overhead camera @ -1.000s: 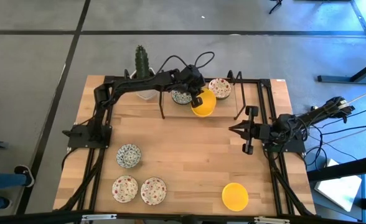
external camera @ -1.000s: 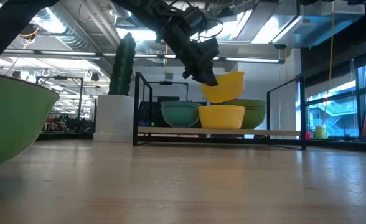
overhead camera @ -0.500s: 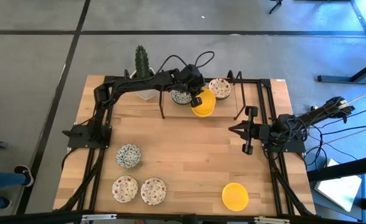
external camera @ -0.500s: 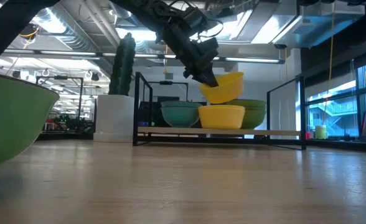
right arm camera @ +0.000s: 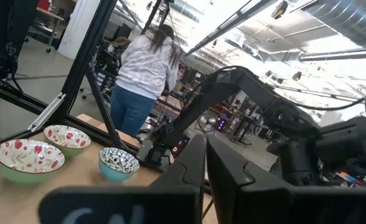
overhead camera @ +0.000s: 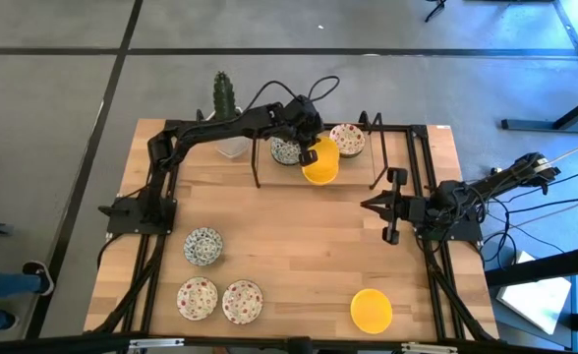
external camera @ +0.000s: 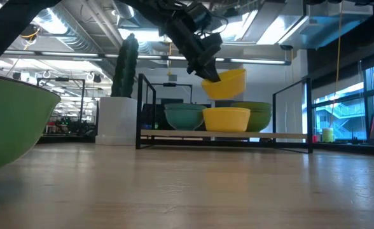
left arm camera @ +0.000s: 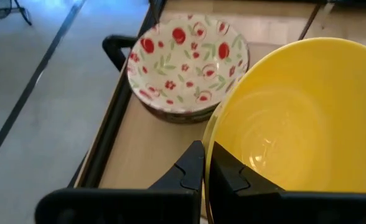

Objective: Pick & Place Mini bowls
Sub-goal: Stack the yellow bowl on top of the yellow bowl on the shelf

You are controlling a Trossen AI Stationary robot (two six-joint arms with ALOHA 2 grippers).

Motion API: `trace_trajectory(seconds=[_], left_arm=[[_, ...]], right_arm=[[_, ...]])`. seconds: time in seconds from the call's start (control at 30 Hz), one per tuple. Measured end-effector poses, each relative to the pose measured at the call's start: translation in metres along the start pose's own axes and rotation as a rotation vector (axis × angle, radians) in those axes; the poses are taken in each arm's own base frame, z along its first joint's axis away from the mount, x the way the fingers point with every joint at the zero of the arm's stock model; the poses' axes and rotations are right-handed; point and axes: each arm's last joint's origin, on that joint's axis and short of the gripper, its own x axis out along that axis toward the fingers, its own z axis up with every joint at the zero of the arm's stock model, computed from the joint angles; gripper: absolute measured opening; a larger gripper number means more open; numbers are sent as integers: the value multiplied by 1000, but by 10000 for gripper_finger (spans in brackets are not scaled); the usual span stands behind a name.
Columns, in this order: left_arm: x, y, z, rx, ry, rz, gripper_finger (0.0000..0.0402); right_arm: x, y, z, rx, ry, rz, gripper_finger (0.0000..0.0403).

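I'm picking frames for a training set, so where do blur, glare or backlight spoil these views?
Low view: a big green blur fills the near left edge, out of focus; bright ceiling lights backlight the left gripper into a silhouette against the held yellow bowl. Left wrist view: the fingers are soft. High view: even light.

Bright, even overhead light; the low view's near green bowl (external camera: 9, 117) looks perhaps defocused.
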Motion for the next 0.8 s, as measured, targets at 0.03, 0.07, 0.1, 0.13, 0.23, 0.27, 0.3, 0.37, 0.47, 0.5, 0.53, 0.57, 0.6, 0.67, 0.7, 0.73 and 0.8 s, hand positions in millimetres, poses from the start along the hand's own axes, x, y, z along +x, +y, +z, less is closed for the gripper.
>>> trace_trajectory(seconds=[0.03, 0.07, 0.1, 0.13, 0.23, 0.27, 0.3, 0.37, 0.47, 0.5, 0.53, 0.57, 0.6, 0.67, 0.7, 0.73, 0.8], left_arm=[[0, 0, -1, -1, 4, 1, 3], [0, 0, -1, -1, 4, 2, 3], [0, 0, 0, 0, 2, 2, 3], [0, 0, 0, 1, 3, 6, 3], [0, -1, 0, 3, 7, 24, 3], [1, -1, 0, 3, 7, 26, 3], [3, -1, -1, 4, 5, 26, 3], [7, -1, -3, 3, 22, 27, 3], [17, -5, -6, 13, 37, 49, 3], [21, -6, -9, 19, 57, 45, 3], [24, -7, -11, 26, 72, 46, 3], [27, -9, -12, 32, 76, 47, 3], [29, -10, -13, 35, 76, 48, 3], [29, -11, -12, 36, 75, 47, 3], [29, -11, -12, 36, 72, 48, 3], [29, -11, -12, 36, 72, 49, 3], [29, -10, -12, 35, 75, 51, 3]], right_arm=[[0, 0, 0, -6, 0, 1, 18], [0, 0, 0, -15, -3, 7, 18], [0, 1, 0, -30, -7, 19, 18], [0, 1, 0, -36, -9, 25, 18], [0, 1, 0, -39, -10, 26, 18], [0, 1, 0, -39, -9, 26, 18], [0, 1, 0, -39, -9, 26, 18], [0, 1, 0, -40, -9, 26, 18], [0, 1, 0, -40, -7, 25, 18], [0, 1, -1, -41, -5, 27, 18], [0, 1, -1, -41, -5, 27, 18], [0, 1, -1, -42, -3, 27, 18], [0, 1, -1, -43, 0, 27, 18], [0, 2, -2, -45, 7, 27, 18], [0, 2, -2, -45, 8, 26, 18], [0, 2, -2, -45, 8, 27, 18], [0, 2, -2, -45, 8, 26, 18]])
